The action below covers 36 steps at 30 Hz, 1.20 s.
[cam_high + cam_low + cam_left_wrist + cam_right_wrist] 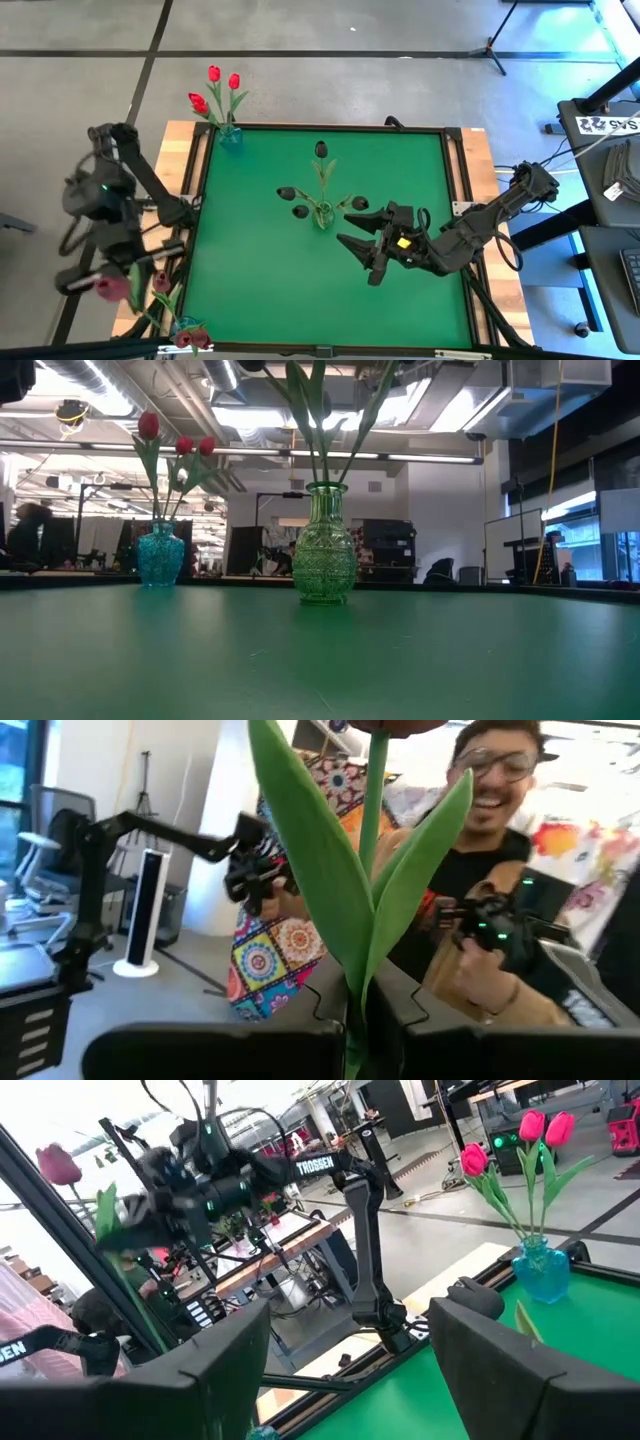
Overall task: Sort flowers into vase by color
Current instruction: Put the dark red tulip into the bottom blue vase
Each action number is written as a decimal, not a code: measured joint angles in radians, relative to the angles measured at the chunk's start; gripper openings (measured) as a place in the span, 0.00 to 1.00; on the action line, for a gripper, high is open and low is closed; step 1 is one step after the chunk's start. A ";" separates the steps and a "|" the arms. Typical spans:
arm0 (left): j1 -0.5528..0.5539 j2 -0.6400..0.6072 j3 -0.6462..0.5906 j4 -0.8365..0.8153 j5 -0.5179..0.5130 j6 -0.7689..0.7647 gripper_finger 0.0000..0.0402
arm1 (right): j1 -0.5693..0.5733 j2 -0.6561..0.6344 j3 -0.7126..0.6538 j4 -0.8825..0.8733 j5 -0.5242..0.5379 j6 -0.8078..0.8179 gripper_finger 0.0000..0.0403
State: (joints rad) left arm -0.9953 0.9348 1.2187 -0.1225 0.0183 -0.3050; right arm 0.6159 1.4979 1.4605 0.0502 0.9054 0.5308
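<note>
A green felt-topped table (260, 280) with a wooden border stood on a grey concrete floor (330, 85). A black tripod stand (497, 40) stood beyond the table, and a person in a dark top (470, 900) showed in the left wrist view.

We see a grey concrete floor (330, 80) with dark seam lines across the top of the high view, and a tripod base (490, 48) at upper right. A dark desk (600, 120) sits at the right edge. In the low view, ceiling ducts (110, 390) and strip lights (420, 458) run overhead; bright windows (575, 530) at right, dark office chair (437, 570) beyond.
</note>
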 joint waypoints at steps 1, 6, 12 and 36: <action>-0.004 0.000 -0.029 0.028 -0.006 -0.002 0.01 | -0.001 0.000 0.000 0.000 0.000 0.000 0.67; -0.069 -0.017 -0.154 0.097 -0.037 -0.006 0.01 | -0.001 0.000 0.000 0.000 0.013 0.015 0.67; -0.171 -0.052 -0.287 0.143 -0.112 0.079 0.01 | -0.001 0.000 0.000 -0.005 0.076 0.089 0.67; -0.271 -0.107 -0.613 0.321 -0.187 0.098 0.01 | -0.001 0.000 0.000 -0.105 0.187 0.247 0.67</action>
State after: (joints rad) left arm -1.2659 0.8277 0.6056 0.1981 -0.1689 -0.2070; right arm 0.6151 1.4979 1.4605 -0.0553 1.0920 0.7778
